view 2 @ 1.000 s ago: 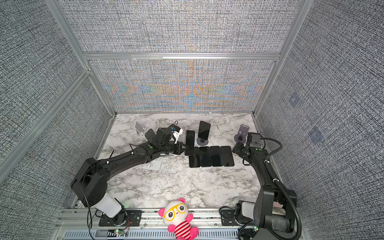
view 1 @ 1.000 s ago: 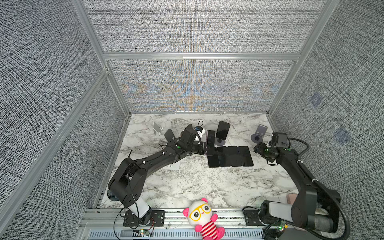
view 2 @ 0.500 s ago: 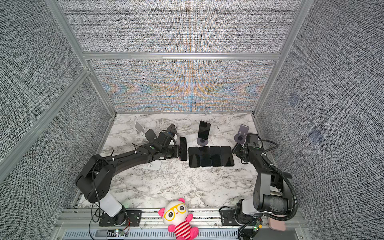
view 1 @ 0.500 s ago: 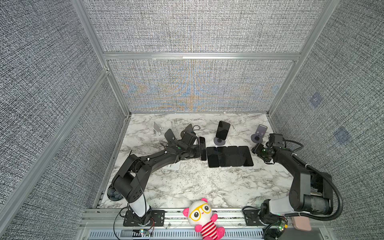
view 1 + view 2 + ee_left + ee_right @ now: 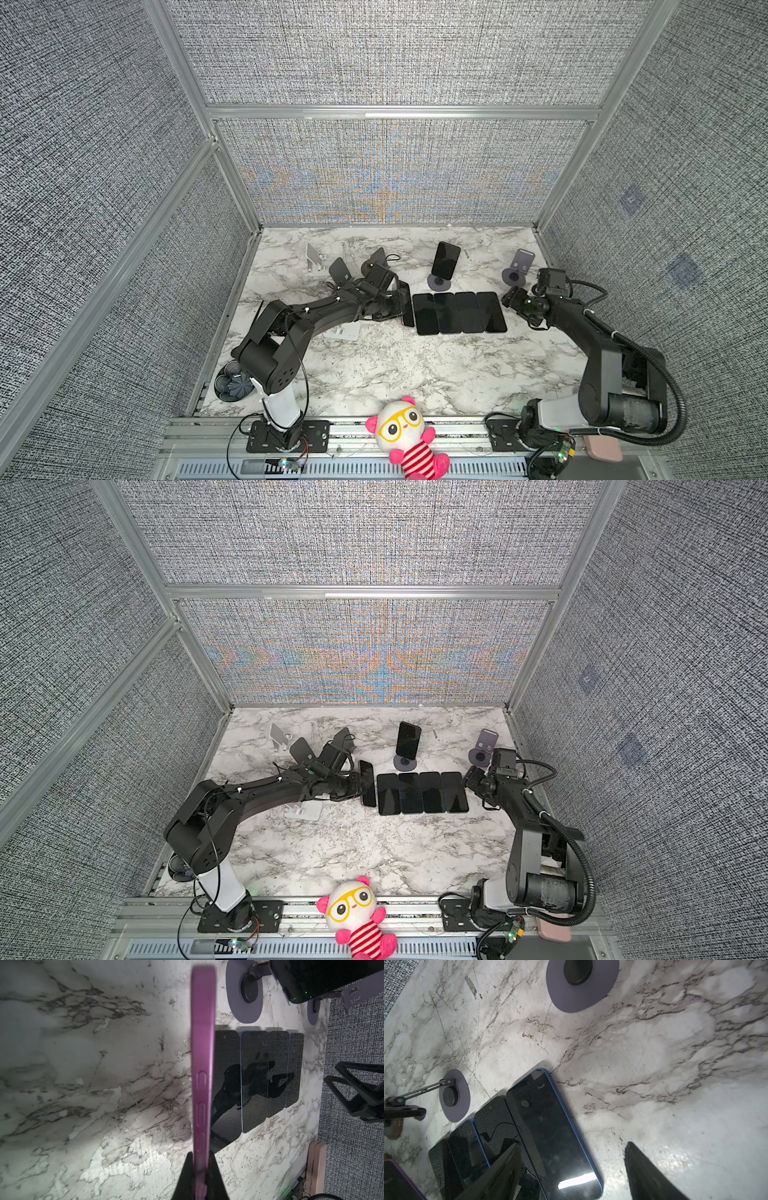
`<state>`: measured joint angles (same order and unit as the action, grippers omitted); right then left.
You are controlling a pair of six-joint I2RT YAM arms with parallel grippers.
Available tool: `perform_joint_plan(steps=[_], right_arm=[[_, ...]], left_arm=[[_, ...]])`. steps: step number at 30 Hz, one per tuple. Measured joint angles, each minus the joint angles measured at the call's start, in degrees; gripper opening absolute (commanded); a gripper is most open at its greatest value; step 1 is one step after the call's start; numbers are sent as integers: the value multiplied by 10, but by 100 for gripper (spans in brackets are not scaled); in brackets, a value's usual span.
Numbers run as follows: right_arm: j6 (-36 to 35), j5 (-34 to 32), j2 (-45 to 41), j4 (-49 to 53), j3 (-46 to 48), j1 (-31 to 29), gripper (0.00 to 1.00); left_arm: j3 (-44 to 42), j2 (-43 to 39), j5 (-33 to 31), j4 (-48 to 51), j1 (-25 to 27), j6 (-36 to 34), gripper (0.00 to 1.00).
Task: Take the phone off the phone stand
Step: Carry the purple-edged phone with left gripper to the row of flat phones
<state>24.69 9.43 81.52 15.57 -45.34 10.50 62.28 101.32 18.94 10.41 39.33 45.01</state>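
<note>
Our left gripper (image 5: 199,1155) pinches the phone (image 5: 202,1053) across its faces, on edge just beside the row (image 5: 459,311) of flat ones. The right gripper (image 5: 573,1144) stands open and empty. We judge the phone stiff, light and breakable, with a smooth bare frame and glass faces.
</note>
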Motion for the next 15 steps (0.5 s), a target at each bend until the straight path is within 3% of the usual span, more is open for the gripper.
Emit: perform_joint_plan(steps=[15], right_arm=[[-7,-2,-4,-3,2,0,82]], left_arm=[[24,29,36,47,-5,-2,0]])
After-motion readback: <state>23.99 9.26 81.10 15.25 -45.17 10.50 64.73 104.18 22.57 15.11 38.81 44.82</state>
